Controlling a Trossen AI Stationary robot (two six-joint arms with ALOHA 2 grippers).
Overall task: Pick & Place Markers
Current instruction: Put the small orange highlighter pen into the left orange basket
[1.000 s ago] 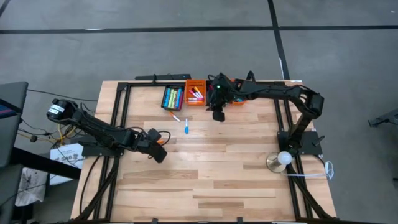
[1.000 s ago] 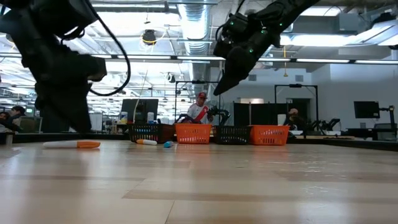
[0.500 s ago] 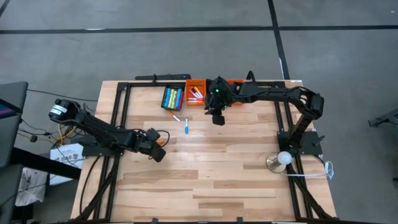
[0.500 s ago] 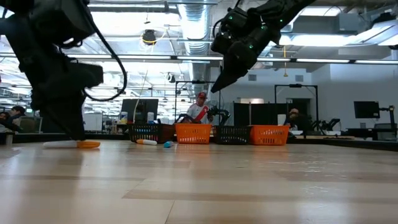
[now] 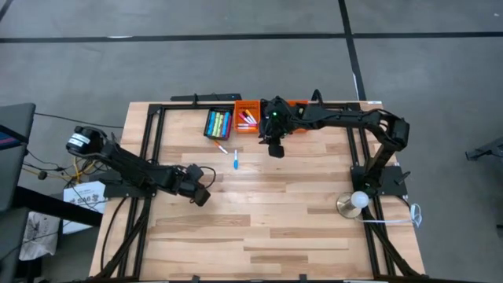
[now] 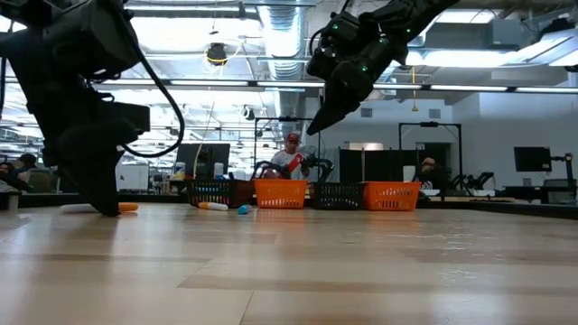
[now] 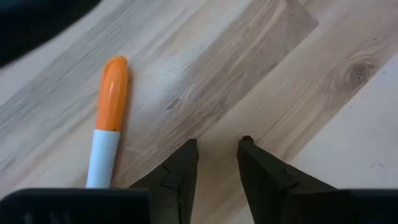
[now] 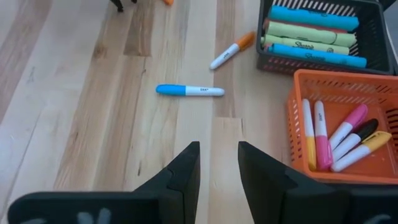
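My left gripper point(image 7: 217, 146) is partly open and low over the wood near the table's left side point(image 5: 202, 196). An orange-capped white marker point(image 7: 109, 118) lies flat beside its fingers, not between them; the low view shows its orange end point(image 6: 129, 208). My right gripper point(image 8: 217, 149) is partly open and empty, raised above the table point(image 6: 312, 129) in front of the bins point(image 5: 275, 148). Below it lie a blue marker point(image 8: 189, 91) and an orange-and-white marker point(image 8: 231, 50). More markers fill the black bin point(image 8: 320, 62) and the orange bin point(image 8: 293, 127).
Several small black and orange bins stand in a row at the far edge point(image 5: 247, 104). A white round lamp-like object point(image 5: 358, 201) stands by the right arm's base. Bare wood spreads across the middle and near half of the table point(image 5: 275, 228). People sit in the room behind.
My left gripper has come down toward the table beside the orange-capped marker, and in the low view it now hides the middle of that marker. That marker has shifted slightly; the other markers on the table have stayed where they were.
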